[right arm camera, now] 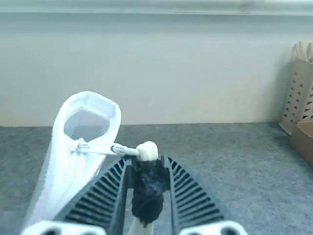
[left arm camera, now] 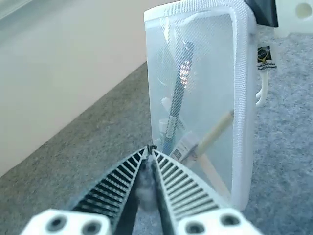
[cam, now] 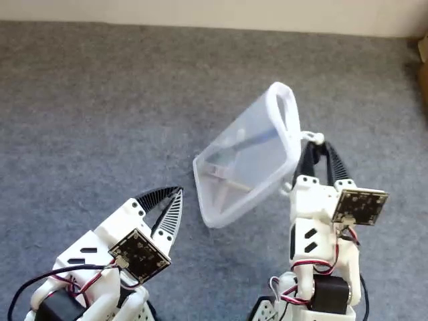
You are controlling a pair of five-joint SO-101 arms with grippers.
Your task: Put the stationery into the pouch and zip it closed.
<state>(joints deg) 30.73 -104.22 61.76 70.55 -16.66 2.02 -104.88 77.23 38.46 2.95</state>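
Your right tool (cam: 319,148) pinches the zipper pull (right arm camera: 146,151) of the pouch (cam: 251,157); your left tool (left arm camera: 150,151), pressed together, sits just beside the pouch.

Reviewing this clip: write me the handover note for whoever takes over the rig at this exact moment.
Left claw: shut, tips right beside the pouch's lower edge; I cannot tell whether they touch it.
Right claw: shut on the zip pull at the pouch's far side.
Pouch: propped up at a tilt on the grey carpet, between the two arms.
Done: the stationery is inside, with a pen and pencil visible through the wall.
Left: how far the zip has run is unclear. Check it, finish closing, then release.
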